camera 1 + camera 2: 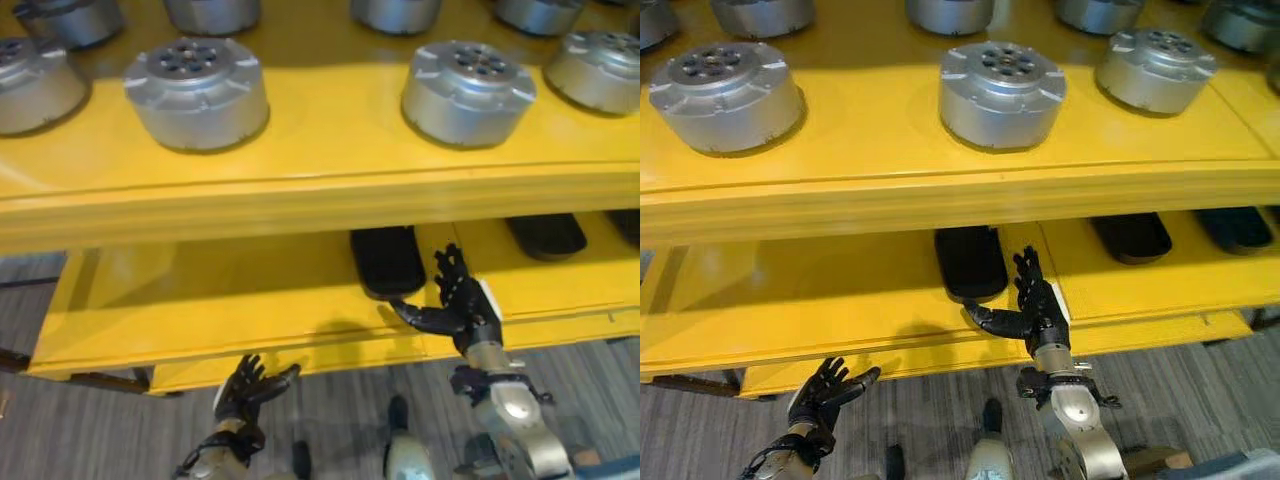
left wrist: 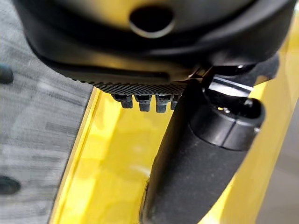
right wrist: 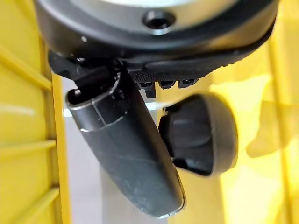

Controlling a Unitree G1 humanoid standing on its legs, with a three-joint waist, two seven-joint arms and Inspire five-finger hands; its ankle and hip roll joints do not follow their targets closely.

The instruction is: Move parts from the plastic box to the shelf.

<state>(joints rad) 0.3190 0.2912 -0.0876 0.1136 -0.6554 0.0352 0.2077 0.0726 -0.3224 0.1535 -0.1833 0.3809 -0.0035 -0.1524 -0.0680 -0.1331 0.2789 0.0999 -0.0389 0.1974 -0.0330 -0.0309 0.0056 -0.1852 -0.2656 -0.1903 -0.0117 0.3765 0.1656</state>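
Robot hand beside black pad

Grey wood-grain floor beneath a glossy yellow 2-tier rack, light glare along its edges.

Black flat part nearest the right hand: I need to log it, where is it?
The black flat part lies on the lower yellow shelf, just left of the open right hand.

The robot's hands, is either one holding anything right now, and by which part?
Nothing is held. The right hand is spread open beside a black part on the lower shelf; the left hand hangs open in front of the shelf.
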